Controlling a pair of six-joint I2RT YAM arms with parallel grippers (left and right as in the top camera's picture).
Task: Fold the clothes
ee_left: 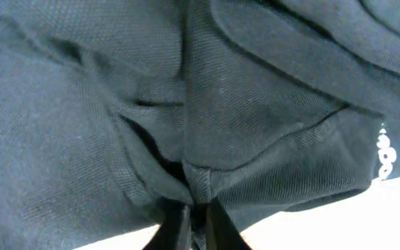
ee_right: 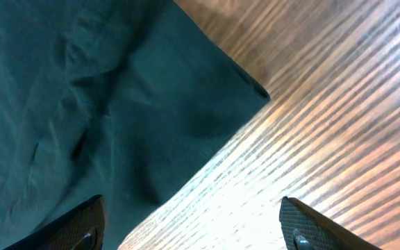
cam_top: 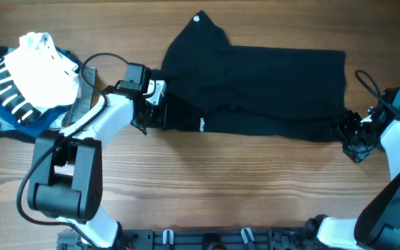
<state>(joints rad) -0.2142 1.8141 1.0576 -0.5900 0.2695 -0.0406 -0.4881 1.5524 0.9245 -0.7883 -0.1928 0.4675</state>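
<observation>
The black T-shirt [cam_top: 255, 87] lies folded lengthwise across the far middle of the table, with small white lettering [cam_top: 202, 126] near its front edge. My left gripper [cam_top: 153, 111] is shut on the shirt's left end; in the left wrist view its fingers [ee_left: 194, 226] pinch a bunched fold of black fabric [ee_left: 221, 118]. My right gripper [cam_top: 353, 135] is open at the shirt's right front corner. In the right wrist view its fingers [ee_right: 193, 226] are spread wide, the left one over the shirt and the right one over bare wood, with the shirt's corner [ee_right: 117, 104] just ahead.
A white garment [cam_top: 40, 66] lies on a navy white-striped garment [cam_top: 9, 94] at the far left. The wooden table [cam_top: 242, 187] runs in front of the shirt. The arm bases stand at the front edge.
</observation>
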